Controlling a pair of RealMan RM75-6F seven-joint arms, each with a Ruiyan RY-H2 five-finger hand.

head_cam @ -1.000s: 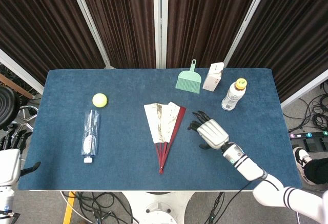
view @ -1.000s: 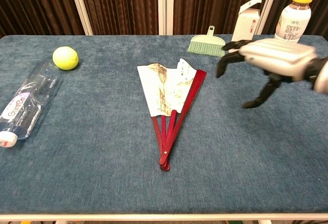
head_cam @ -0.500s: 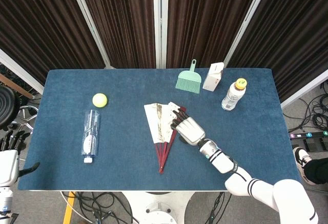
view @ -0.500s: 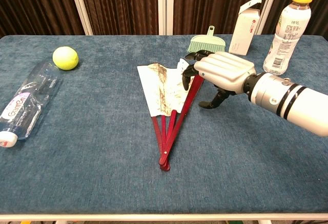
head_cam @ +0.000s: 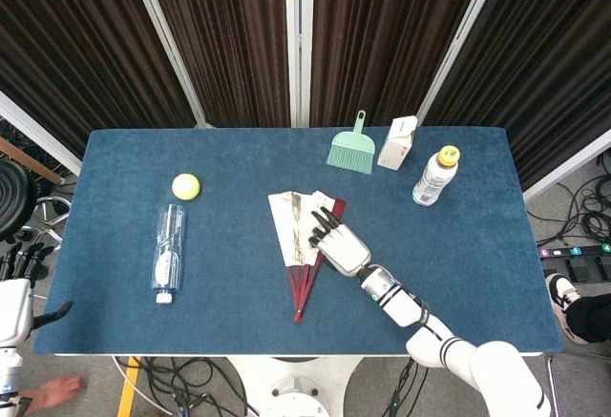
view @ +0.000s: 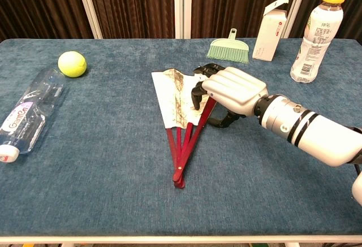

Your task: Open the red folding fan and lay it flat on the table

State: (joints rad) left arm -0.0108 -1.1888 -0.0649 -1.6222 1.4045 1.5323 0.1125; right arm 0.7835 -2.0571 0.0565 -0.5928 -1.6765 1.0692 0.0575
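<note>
Clear ribbed plastic marks the bottle (view: 27,115) lying on its side at the left of the chest view, a fuzzy yellow-green ball (view: 72,64) above it. Your left hand (head_cam: 21,260) hangs off the table's left edge in the head view; its fingers are open. At centre, the red folding fan (view: 181,117) lies partly spread on the blue felt table (view: 102,190), paper leaf pale and stained. Your right hand (view: 229,91) rests on its right ribs, fingers curled down onto them. Upper right stand a green brush (view: 228,49), a carton (view: 272,28) and a drink bottle (view: 312,37); open felt lies below. Dark curtains (head_cam: 229,35) hang behind.
</note>
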